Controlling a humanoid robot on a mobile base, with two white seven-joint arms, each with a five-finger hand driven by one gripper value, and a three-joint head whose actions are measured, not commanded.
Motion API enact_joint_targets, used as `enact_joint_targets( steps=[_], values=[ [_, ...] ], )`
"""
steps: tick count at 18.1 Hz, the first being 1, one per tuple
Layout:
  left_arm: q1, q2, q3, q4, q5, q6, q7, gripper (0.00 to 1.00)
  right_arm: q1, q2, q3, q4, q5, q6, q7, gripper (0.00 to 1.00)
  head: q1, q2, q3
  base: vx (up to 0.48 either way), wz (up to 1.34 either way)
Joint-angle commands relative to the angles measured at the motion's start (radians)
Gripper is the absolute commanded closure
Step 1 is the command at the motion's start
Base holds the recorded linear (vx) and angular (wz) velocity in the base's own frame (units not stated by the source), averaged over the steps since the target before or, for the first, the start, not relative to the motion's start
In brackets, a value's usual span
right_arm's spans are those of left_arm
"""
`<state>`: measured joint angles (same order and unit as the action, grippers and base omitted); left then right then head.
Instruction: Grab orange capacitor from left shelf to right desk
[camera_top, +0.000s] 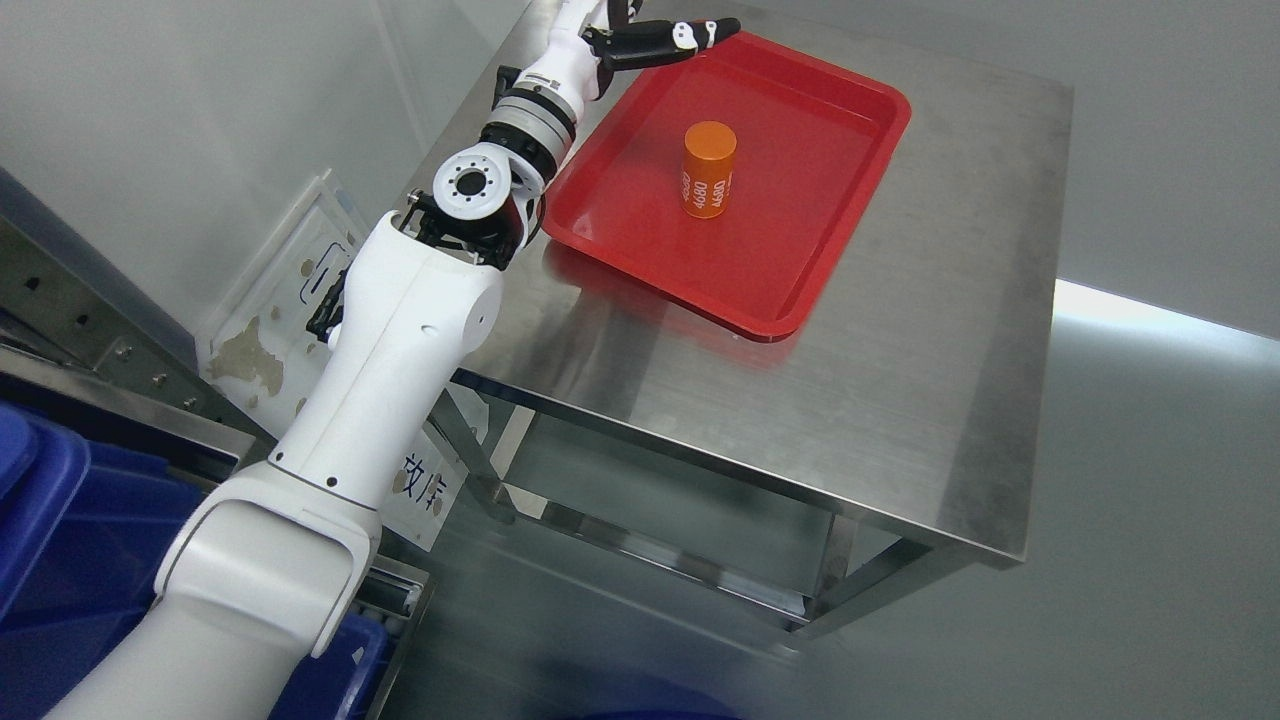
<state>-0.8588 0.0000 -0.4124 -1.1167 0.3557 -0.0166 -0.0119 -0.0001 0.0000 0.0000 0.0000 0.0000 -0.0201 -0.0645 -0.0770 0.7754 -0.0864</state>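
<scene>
The orange capacitor (709, 169) stood upright inside the red tray (790, 270), its side printed with white digits that read 4680 twice over, running sideways along the can. It sat below and to the right of the left hand (665, 40), well apart from it and touching nothing but the tray floor. That hand reached in at the top edge of the picture, over the far left corner of the tray; its black fingers (700, 33) lay stretched out and relaxed, pointing right, with nothing in them. Part of the hand was cut off by the top of the frame, so not every finger could be counted. The white arm (390, 340) ran back from the hand down to the lower left corner. The tray rested on a steel table (900, 400), below and right of the hand. Behind the arm, a white sign (425, 480) showed blue Chinese characters near its lower end, half hidden and too partial to read with confidence. A worn white panel (265, 330) leaned by the wall, and blue bins (60, 520) filled the lower left, partly cropped.
</scene>
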Motion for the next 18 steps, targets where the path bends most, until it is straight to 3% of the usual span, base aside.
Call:
enact_joint_targets(
  steps=[1, 5, 9, 18],
  values=[
    [0.251, 0.017, 0.274, -0.456, 0.002, 0.032, -0.002, 0.00, 0.022, -0.017, -0.012, -0.017, 0.006, -0.003, 0.000, 0.00, 0.0000, 0.000, 0.000, 0.000, 0.00],
    [0.407, 0.017, 0.291, -0.603, 0.002, 0.021, 0.001, 0.00, 0.022, -0.017, -0.012, -0.017, 0.006, -0.003, 0.000, 0.00, 0.0000, 0.000, 0.000, 0.000, 0.00],
    [0.500, 0.017, 0.293, -0.604, -0.001, -0.068, 0.009, 0.00, 0.022, -0.017, -0.012, -0.017, 0.008, -0.003, 0.000, 0.00, 0.0000, 0.000, 0.000, 0.000, 0.00],
    [0.512, 0.017, 0.314, -0.606, -0.001, -0.088, 0.004, 0.00, 0.022, -0.017, -0.012, -0.017, 0.006, -0.003, 0.000, 0.00, 0.0000, 0.000, 0.000, 0.000, 0.00]
  ],
)
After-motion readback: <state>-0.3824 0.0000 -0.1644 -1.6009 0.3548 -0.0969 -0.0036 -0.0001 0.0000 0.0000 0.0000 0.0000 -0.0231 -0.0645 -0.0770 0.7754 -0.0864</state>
